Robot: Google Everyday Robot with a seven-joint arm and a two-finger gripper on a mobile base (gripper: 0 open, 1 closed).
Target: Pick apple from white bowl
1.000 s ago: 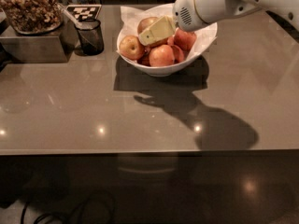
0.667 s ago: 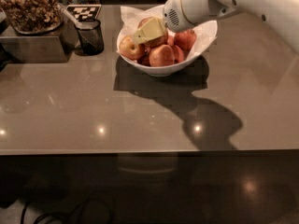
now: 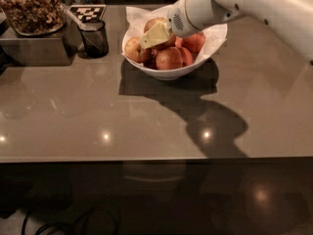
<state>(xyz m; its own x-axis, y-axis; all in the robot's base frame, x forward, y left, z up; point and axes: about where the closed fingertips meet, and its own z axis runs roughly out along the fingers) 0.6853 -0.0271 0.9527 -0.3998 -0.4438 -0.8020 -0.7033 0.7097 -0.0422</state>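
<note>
Glossy brown countertop bearing white bowl. Gripper low over bowl's left half, near the fruit; open or closed, cannot tell. Apple at bowl's back, in the pile, not yet lifted. Reach seemingly done; grasp and lift left.

A glossy grey-brown counter fills the view, dotted with small bright light reflections. Below its front edge lies darkness, with cables at lower left.

gripper over white bowl, covering part of the apple, arm cut off at right edge
</note>
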